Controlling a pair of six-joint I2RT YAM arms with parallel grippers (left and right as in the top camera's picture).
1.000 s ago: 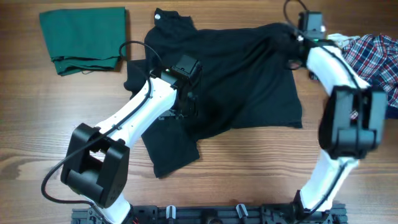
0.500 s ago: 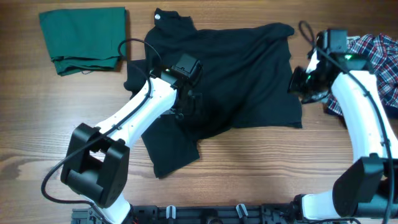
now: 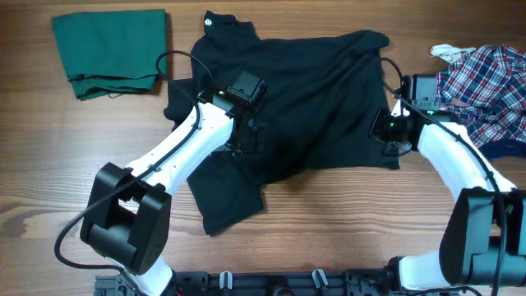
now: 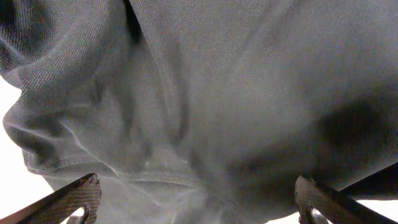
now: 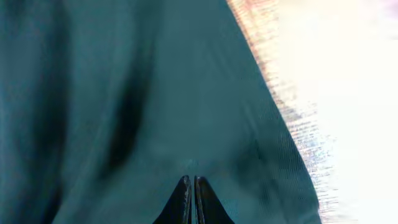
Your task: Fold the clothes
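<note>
Black polo shirt [image 3: 320, 99] is found spread, rumpled, across the middle of the wooden table [image 3: 329, 230]. Left gripper [image 4: 199, 190] is positioned over its left half, jaws wide apart. Right gripper [image 5: 193, 186] is set at its right edge, jaws pressed together; pinched fabric cannot be confirmed.

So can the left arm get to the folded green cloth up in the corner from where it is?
Probably yes. The left gripper hangs open over the black polo shirt, and the folded green cloth lies on that same side, with only wooden table and a bit of shirt between them.
</note>
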